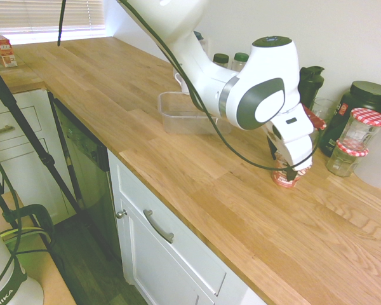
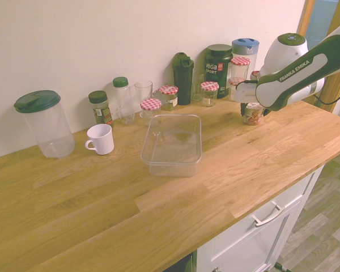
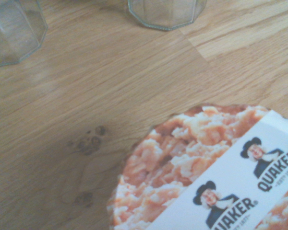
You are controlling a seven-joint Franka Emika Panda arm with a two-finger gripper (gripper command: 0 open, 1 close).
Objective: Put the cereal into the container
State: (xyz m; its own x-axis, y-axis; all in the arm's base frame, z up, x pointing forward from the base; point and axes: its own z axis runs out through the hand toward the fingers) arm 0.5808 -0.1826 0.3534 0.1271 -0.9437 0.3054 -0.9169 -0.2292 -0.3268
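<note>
Wooden counter (image 2: 102, 198) | one cereal (image 2: 253, 115) | one container (image 2: 171, 144) | one mug (image 2: 100, 139)

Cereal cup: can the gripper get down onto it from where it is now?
Probably yes. The open gripper hangs right over the cereal cup, nothing between them. The jars stand beside it on the counter, apart from the cup.

White, glossy arm (image 1: 206, 76) of rounded, bulbous segments – grey bands and a grey oval panel at the joints. Dark round cap with a small blue-green light on top of the wrist housing. "FRANKA EMIKA" in white capitals along the dark forearm panel. Black cable looped alongside – hanging below the white hand block.
</note>
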